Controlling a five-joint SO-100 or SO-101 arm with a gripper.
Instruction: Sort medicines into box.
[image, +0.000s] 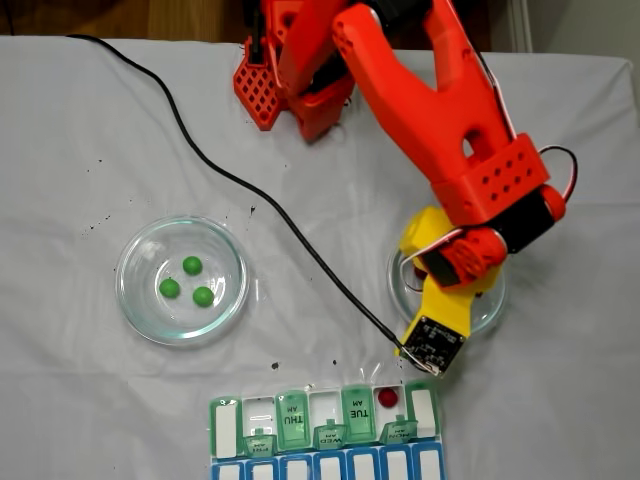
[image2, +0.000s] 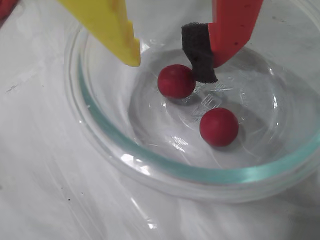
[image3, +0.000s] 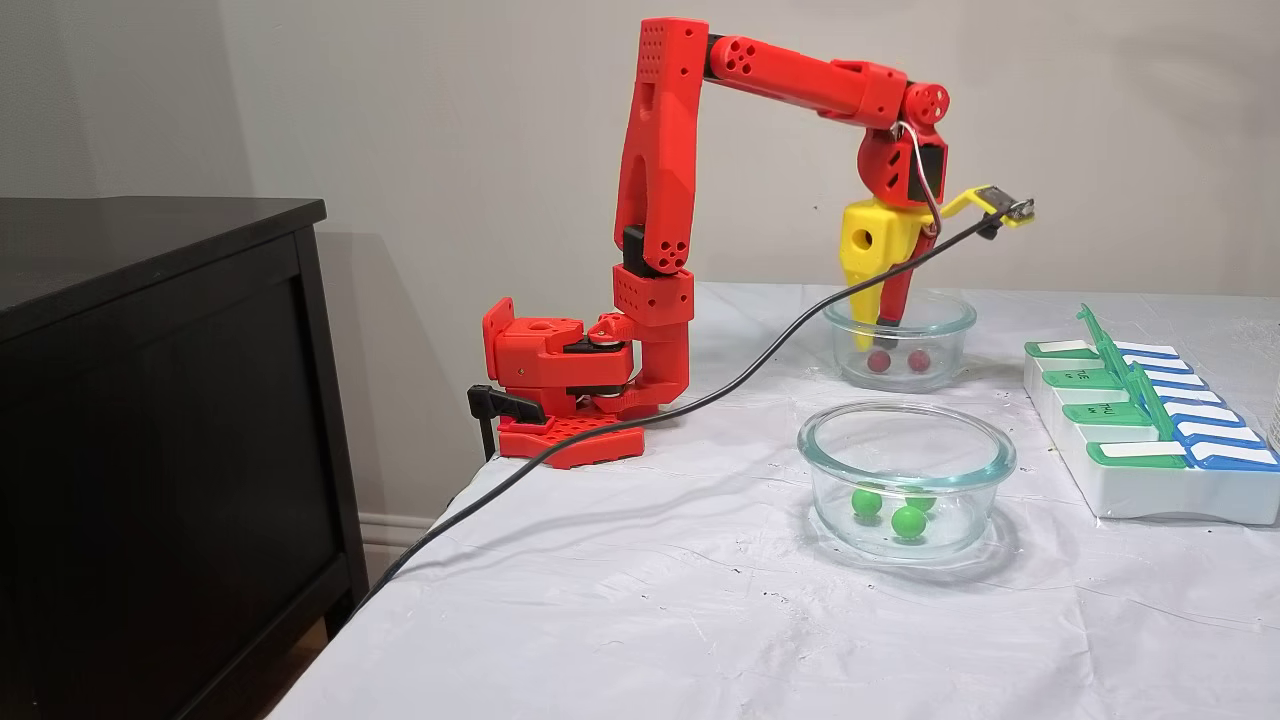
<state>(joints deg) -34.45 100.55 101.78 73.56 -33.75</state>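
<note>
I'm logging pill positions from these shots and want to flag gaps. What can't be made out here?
- Pill organizer: the blue row is cut off by the fixed view's bottom edge.
- Red-pill bowl: contents hidden by the arm from above.
- Red pill beside the gripper: whether the black pad touches it is unclear.
- Lid lettering: too small in the side fixed view.

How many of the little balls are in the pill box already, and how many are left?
One red pill already sits in the pill box. The gripper is open, down in a glass bowl over two red pills, holding nothing. Three green pills wait in the other bowl. Five left.
</note>
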